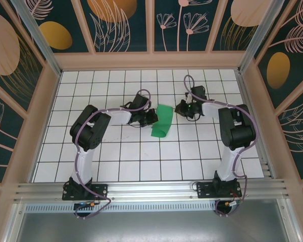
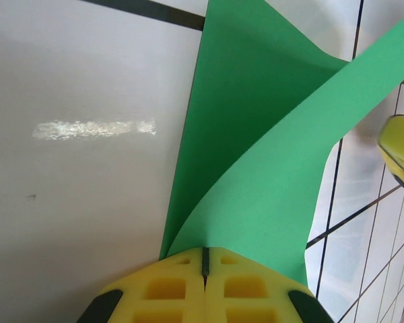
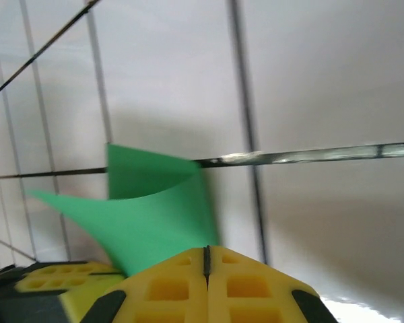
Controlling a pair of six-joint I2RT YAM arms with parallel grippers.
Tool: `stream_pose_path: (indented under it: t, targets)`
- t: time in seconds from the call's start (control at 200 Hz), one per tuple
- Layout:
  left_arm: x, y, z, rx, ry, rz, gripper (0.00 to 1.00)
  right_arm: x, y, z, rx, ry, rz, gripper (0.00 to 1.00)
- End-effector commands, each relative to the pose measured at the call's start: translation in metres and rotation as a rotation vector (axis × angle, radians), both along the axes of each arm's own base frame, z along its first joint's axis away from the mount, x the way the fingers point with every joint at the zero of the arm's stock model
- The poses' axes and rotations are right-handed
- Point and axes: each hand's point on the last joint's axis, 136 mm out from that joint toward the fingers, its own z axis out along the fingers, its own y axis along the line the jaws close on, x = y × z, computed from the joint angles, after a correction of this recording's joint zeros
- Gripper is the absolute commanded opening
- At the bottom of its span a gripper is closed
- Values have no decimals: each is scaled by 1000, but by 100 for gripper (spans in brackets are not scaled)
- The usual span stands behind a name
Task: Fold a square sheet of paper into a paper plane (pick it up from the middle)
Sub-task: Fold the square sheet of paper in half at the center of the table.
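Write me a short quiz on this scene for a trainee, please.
1. True or false: the paper lies flat.
2. Which gripper is shut on the paper? A) left only B) right only C) both
3. Fill in: the fingers are ___ in colour.

Key:
1. False: it curls upward.
2. A: only the left gripper pinches an edge.
3. Yellow.
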Motion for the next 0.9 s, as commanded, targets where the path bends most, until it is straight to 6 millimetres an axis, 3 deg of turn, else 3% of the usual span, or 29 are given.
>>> stream_pose_path:
  t: [0.0,0.16,0.265,0.615,0.781,0.891]
  targets:
    - [-57,73,-102,354,248,66,2,0,28,18,26,-48,64,5]
    - [-57,73,-101,353,247,65,2,-1,42,-3,35,3,94,4]
    - [-58,74,-102,355,250,64,2,4,40,-13,15,15,87,4]
    - [-64,77,-104,358,257,63,1,38,-18,-42,-73,80,-134,3]
    - [-63,76,-104,354,256,64,1,53,-37,-29,-89,56,-234,3]
    - [-61,75,-102,350,250,64,1,56,-28,5,-41,-20,-206,3]
